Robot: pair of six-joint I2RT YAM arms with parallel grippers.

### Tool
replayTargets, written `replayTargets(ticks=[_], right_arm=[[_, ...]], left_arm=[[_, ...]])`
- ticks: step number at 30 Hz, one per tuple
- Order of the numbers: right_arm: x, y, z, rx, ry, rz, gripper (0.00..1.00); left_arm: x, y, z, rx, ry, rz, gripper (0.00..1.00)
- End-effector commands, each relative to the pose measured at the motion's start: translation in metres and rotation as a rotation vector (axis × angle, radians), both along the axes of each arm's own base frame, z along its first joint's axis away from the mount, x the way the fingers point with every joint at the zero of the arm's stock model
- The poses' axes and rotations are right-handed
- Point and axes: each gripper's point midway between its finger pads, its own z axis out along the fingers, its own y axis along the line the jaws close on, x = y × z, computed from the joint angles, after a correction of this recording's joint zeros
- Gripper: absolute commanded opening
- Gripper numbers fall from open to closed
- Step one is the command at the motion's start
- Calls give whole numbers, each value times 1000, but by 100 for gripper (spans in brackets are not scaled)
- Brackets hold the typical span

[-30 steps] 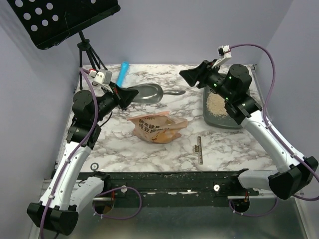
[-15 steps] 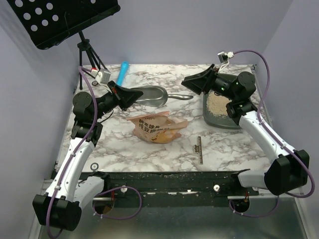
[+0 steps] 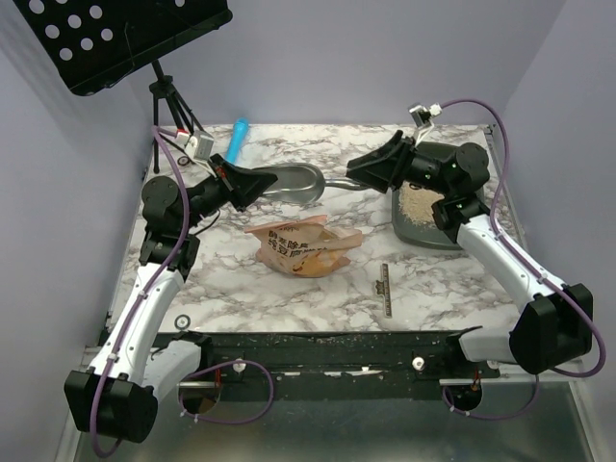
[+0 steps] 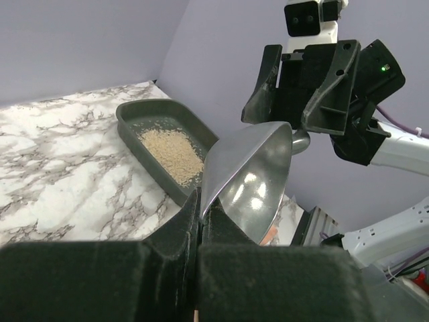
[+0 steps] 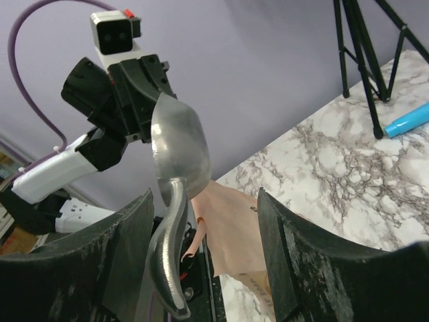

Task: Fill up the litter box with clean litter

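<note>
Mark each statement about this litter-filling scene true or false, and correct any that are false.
1. The left gripper is shut on the rim of the metal scoop. True.
2. The right arm's jaws are clamped tight together. False: the right gripper is open, with a finger on either side of the scoop's handle.
3. The litter box holds a patch of litter. True.
4. The bag stands inside the tray. False: the orange bag lies on the table, apart from the litter box.
5. The scoop is heaped with granules. False: in the left wrist view its bowl looks bare and shiny.
</note>
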Motion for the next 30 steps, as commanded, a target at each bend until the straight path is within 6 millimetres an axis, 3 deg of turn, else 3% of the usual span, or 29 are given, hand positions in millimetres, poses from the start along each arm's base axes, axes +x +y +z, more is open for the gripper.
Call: replayTargets(ticks=[1, 11, 22, 30], right_arm=[[-21, 12, 8, -3, -36, 82, 71], [-34, 26, 14, 2, -52, 130, 67], [-36, 27, 18, -2, -69, 121, 49], [-36, 27, 12, -21, -61, 116, 45]], left_arm=[[0, 2, 19, -30, -61, 10, 0], [4, 8, 21, -39, -50, 61, 0], [5, 9, 18, -35, -46, 72, 0], [7, 10, 19, -33, -47, 82, 0]])
